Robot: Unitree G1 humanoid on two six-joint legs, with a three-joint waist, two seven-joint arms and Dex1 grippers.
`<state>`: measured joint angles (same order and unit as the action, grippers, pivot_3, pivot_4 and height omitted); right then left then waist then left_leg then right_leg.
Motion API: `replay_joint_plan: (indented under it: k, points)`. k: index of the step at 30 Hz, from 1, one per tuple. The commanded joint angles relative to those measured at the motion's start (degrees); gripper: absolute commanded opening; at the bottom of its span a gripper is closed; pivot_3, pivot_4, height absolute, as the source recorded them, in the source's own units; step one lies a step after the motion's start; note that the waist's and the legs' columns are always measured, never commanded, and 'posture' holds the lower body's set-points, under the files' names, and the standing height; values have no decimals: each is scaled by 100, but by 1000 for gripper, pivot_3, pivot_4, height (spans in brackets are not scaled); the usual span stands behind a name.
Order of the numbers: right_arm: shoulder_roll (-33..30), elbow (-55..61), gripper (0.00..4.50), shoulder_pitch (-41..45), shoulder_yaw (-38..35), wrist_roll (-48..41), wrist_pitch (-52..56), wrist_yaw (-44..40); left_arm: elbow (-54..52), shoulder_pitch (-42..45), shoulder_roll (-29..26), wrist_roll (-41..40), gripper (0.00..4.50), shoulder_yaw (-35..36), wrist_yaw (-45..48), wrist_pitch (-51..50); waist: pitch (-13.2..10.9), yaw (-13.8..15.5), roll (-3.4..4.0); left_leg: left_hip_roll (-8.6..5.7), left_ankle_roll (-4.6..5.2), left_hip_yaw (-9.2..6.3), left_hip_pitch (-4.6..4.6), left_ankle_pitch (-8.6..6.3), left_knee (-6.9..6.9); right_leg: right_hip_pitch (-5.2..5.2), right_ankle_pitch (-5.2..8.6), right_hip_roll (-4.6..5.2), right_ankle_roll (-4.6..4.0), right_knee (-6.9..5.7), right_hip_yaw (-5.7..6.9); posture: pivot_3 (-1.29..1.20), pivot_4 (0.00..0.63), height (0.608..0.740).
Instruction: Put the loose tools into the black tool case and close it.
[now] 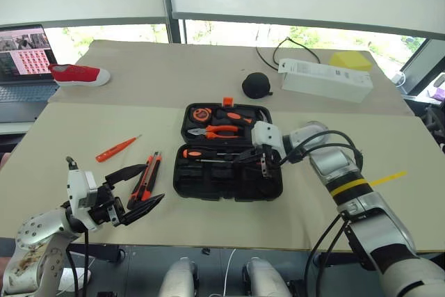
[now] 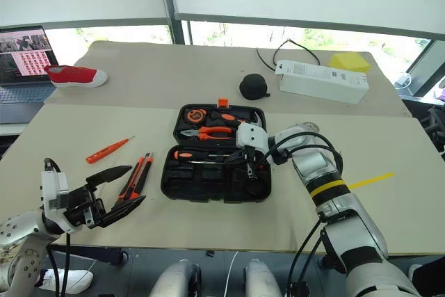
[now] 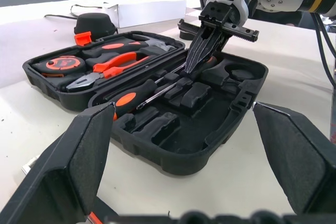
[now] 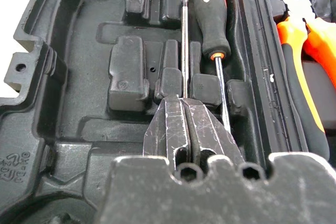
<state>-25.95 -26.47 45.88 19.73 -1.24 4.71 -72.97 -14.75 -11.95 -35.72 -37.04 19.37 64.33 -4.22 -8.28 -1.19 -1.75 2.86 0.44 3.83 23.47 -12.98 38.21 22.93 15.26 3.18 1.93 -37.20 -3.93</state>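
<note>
No legible text, brand or number in any view. White box (image 1: 325,80) carries dark print, too small to read. Embossed marks on the black tool case (image 4: 17,157) shell: characters unclear. Laptop (image 1: 26,64) screen shows thumbnails, unreadable.

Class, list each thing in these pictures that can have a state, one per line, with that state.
black tool case: open, lying flat.
right gripper: fingers shut, empty, over the case.
left gripper: fingers open, empty.
utility knife: loose on the table.
tester screwdriver: loose on the table.
laptop: open, screen lit.
</note>
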Motion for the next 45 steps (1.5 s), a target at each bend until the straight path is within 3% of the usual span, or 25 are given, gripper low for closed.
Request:
replay_joint_plan:
  k: [1, 5, 9, 14, 17, 19, 26, 32, 35, 39, 45]
  points:
    - [45, -218, 38, 20, 135, 213, 244, 62, -111, -79, -43, 13, 4500, 191, -71, 80, 0, -6, 0, 1, 0, 0, -8, 0, 0, -8, 0, 0, -1, 0, 0, 0, 150, 740]
    - [95, 311, 38, -114, -495, -485, 38, 56, -210, -310, -16, -181, 4500, 445, -245, -43, 0, -14, 0, 2, -1, -2, -22, 0, -2, -20, 1, 0, -2, 0, 0, 0, 150, 740]
    - [-310, 1457, 1171, -821, -1270, -1527, -96, -479, 1, -726, 63, -316, 4500, 1116, -617, -128, -2, 30, 0, 5, 0, -18, 13, 0, -9, 13, 1, 5, -1, 1, -1, 0, 150, 740]
    - [-735, 2495, 2757, -2175, -2282, -2230, -301, -298, 542, -1369, 126, -165, 4500, 2028, -1040, -166, 0, 49, -12, -3, 0, -24, 33, -6, -14, 21, 8, 21, 11, 14, 6, 0, 150, 740]
    - [-729, 2787, 3871, -3044, -2900, -2740, -864, -523, 1023, -1708, 123, -115, 4500, 2525, -1065, -47, -3, 41, -19, -2, 0, -20, 30, -8, -16, 17, 9, 19, 9, 19, 6, 0, 150, 740]
    - [-709, 2865, 4376, -3300, -3052, -2783, -1000, -371, 1180, -1756, 98, -75, 4500, 2628, -1049, -3, -4, 22, -18, -1, 0, -15, 27, -8, -16, 17, 10, 17, 8, 18, 5, 0, 150, 740]
    - [-644, 3230, 4376, -4219, -3462, -2880, -984, 400, 1473, -1228, -481, 5, 4500, 2489, -1045, -342, -4, 64, -37, 2, -6, 14, -8, -3, -16, 14, 15, 14, -3, 11, 7, 0, 150, 740]
    - [-645, 3880, 4376, -4156, -3229, -3064, -605, 771, 2003, 546, -1602, 629, 4500, 1219, -1323, -1363, -4, 87, -36, 1, -14, 18, -6, 5, -16, 8, 11, 13, -3, 7, 4, 0, 150, 740]
    - [-668, 4061, 4376, -4076, -3103, -3116, -421, 891, 2575, 1488, -1903, 954, 4500, 536, -1256, -1748, -5, 43, -37, -2, -14, 18, 0, 5, -18, 2, 10, 6, 0, 8, 3, 0, 150, 740]
    - [-652, 4317, 4376, -3935, -2961, -3128, -173, 1097, 4136, 3247, -1947, 1771, 4500, -603, -1026, -1679, -8, 33, -37, -6, -14, 18, 11, 5, -26, 15, 9, -6, 0, -1, 1, 0, 150, 740]
    - [-672, 4595, 4376, -4023, -2964, -3151, 12, 1322, 6110, 4785, -1556, 2545, 4500, -1447, -634, -998, -8, 53, -40, -5, -17, 11, 36, 6, -26, 27, 9, -18, -1, 5, 2, 0, 150, 740]
